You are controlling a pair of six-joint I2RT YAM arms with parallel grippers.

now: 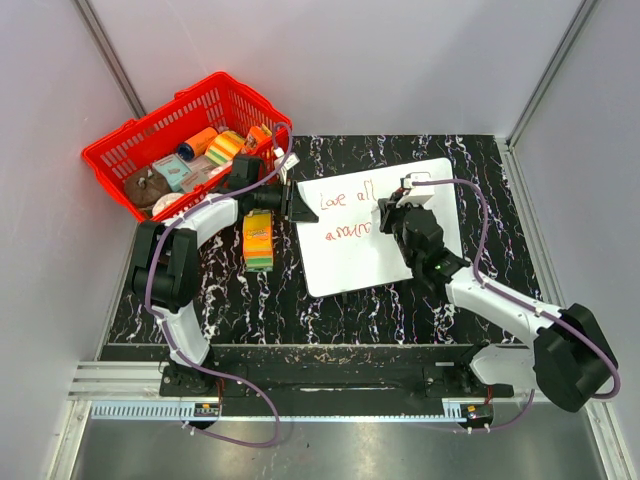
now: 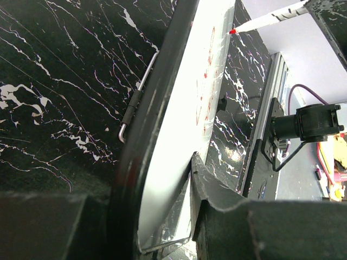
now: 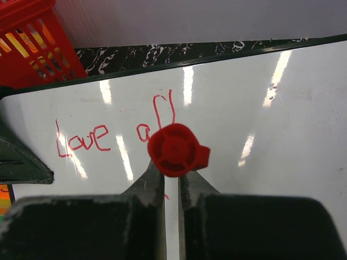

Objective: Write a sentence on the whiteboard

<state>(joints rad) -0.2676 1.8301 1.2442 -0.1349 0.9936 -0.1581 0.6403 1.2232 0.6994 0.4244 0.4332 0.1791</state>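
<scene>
The whiteboard (image 1: pixel 400 262) is held at a tilt above the black marbled table. The sentence (image 1: pixel 345 198) is in red marker, "Love all" above a second line beginning "aroun". My left gripper (image 1: pixel 296 203) is shut on the whiteboard's left edge; in the left wrist view its jaws (image 2: pixel 168 216) clamp the board (image 2: pixel 184 119). My right gripper (image 1: pixel 388 218) stands over the second line, shut on an upright white pen. In the right wrist view the pen's red cap (image 3: pixel 176 150) sits above the fingers (image 3: pixel 152 187), with "Love all" (image 3: pixel 84 138) behind. The pen (image 2: pixel 268 20) touches the board.
A red basket (image 1: pixel 120 150) with several packets stands at the back left, close behind my left arm. A colourful box (image 1: pixel 258 240) lies on the table left of the board. A thin metal wire (image 2: pixel 138 97) lies beside the board's edge. Grey walls enclose the table.
</scene>
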